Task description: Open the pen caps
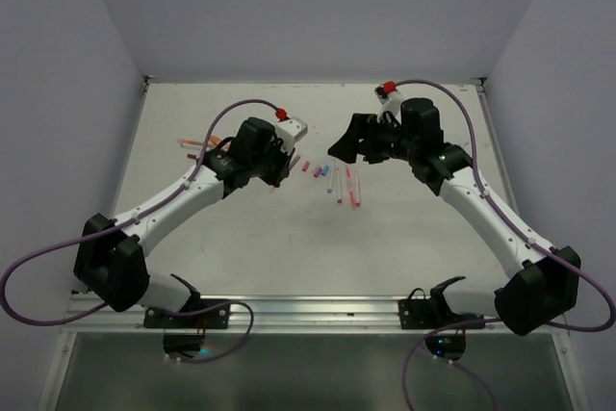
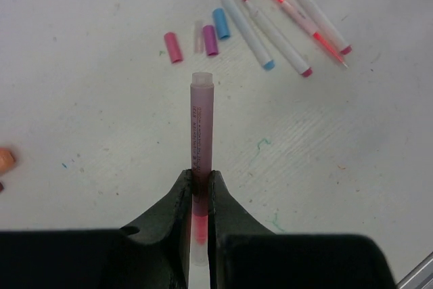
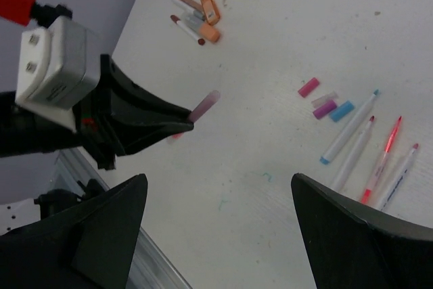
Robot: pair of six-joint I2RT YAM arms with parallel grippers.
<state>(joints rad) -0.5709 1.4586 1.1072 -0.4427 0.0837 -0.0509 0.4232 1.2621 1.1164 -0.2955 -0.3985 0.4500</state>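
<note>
My left gripper (image 2: 197, 177): clamped together on the pink pen (image 2: 201, 123), fingers pinching its middle from both sides
Pink pen, long axis: slanted across my left fingertips, sticking out on both sides of them
Pink pen, pointing: pale blunt far end leads, aimed toward the loose caps on the table (image 2: 101, 113); in the right wrist view it sticks out of the left gripper (image 3: 186, 121) up and to the right
Far end of it: I cannot tell whether that pale tip is a cap
My right gripper (image 3: 218, 179): jaws wide apart, nothing between them, facing the left one from across the table
Loose caps: pink cap (image 2: 173, 47), purple cap (image 2: 210, 40) and blue cap (image 2: 221, 23) lie in a short row just beyond the held pen's tip, each lying flat
Blue-tipped pen (image 2: 243, 24): flat on the table beside the blue cap, slanting from upper left to lower right in the left wrist view
Red pen (image 2: 298, 18): near it, on the same slant, with pale pens either side
Orange markers (image 3: 206, 11): in a small pile well apart from the rest, near the table's far left side
</note>
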